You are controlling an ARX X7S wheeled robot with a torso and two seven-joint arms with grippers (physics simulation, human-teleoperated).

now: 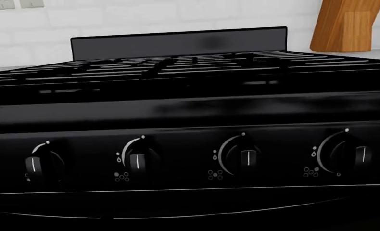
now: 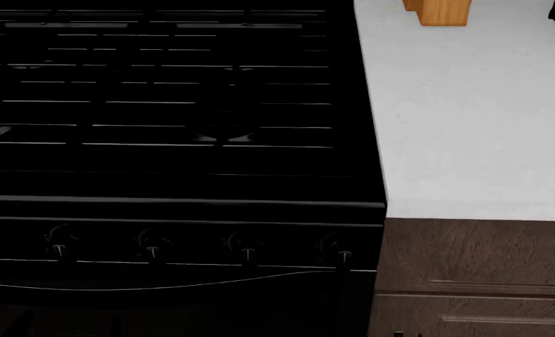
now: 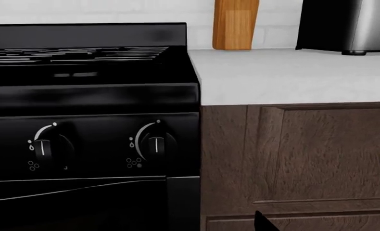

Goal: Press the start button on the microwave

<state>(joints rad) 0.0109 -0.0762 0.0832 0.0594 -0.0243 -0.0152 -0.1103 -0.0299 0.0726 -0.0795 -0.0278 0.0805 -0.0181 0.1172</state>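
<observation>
Though glossy, ridged black stove.

Microwave & wood block cut by frame edges; start button not discernible.

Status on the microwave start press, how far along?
Nothing looks done. No gripper is at any button; both wrist cameras face the black gas stove. A dark and silver appliance, possibly the microwave, sits on the white countertop. Approach and press remain.

Open white countertop right of the black gas stove, blocked only far back by a wooden knife block and a steel appliance.
</observation>
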